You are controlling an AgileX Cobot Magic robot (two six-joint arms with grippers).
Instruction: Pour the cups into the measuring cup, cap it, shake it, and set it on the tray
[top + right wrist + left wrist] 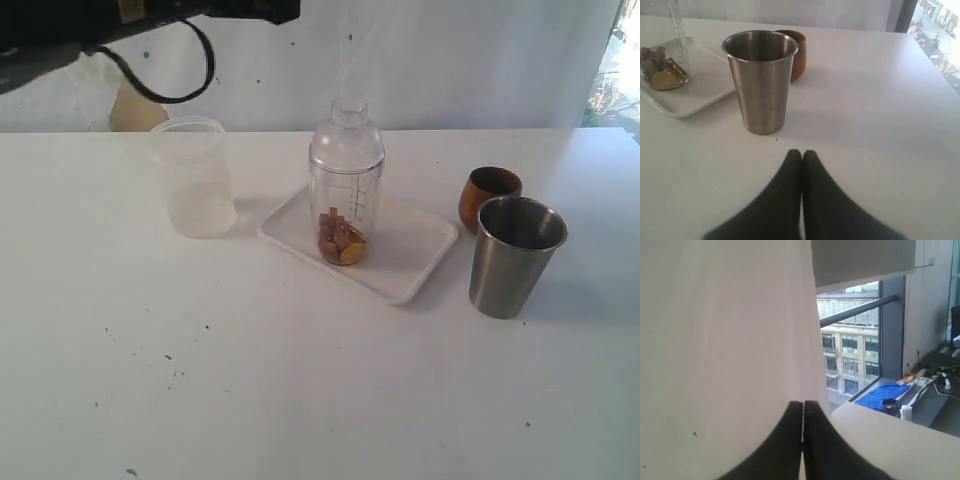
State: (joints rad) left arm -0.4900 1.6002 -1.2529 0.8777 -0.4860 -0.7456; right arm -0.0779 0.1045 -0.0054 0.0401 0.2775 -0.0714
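**Left hand** point(802, 405): two dark fingers pressed together, nothing between them. It is held up off the counter and faces a white backdrop sheet point(725, 340), with a window point(852, 340) to one side.

**Right hand** point(801, 154): fingers closed tip to tip and empty, well above the counter point(880, 110).

**Steel tumbler** point(762, 82): upright on the counter just ahead of the right hand's fingertips, apart from them. Its inside can be seen only near the top.

**Wooden cup** point(795, 52): upright, just behind the tumbler and farther from the right hand. In the exterior view the two are very close or touching; which one cannot be told.

**Tray** point(415, 265): flat on the counter, ahead of the right hand and to the side of the tumbler, near it but apart.

**Measuring cup** point(346, 190): upright on the tray, beyond the tumbler from the right hand. Brown chunks and a yellow round piece point(342, 243) lie at its bottom.

**Cap** point(347, 140): seated on the measuring cup's mouth.

**Frosted cup** point(195, 175): upright on the counter, on the far side of the tray from both cups and well apart from the right hand.
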